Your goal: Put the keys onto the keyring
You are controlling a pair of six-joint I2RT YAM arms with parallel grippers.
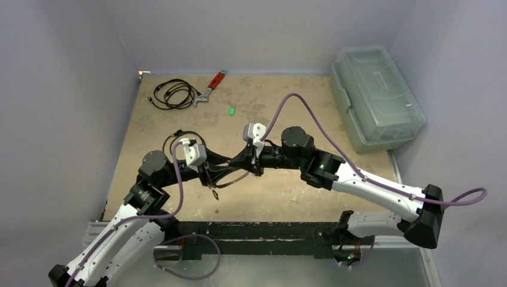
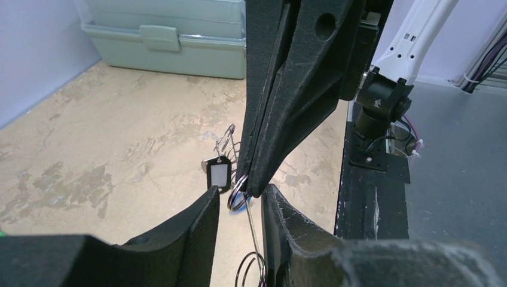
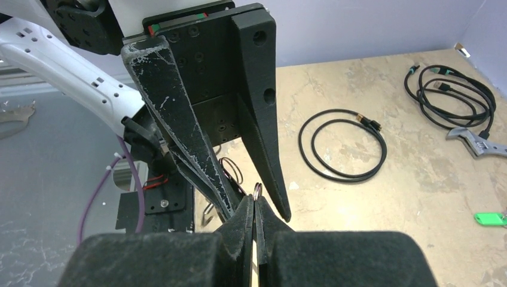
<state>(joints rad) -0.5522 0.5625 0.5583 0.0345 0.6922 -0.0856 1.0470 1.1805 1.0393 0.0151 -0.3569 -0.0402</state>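
Inside left end effector (image 2: 241,197) gap: keyring (image 2: 253,230), pinched by right end effector (image 3: 256,200).

The keyring (image 1: 234,177) is a thin grey wire loop, up off the desk (image 1: 287,197) near its front middle, spanning the gap between the two arms. A small split ring (image 2: 237,195) on it is pinched at the tips of the right fingers (image 3: 239,224). From there the wire runs down between the left fingers (image 2: 200,227), which stand apart on either side of it. The dark key (image 2: 219,175), its tag showing a white window, sits upright just behind. The green key (image 1: 231,110) lies flat on the desk, well apart, farther out.
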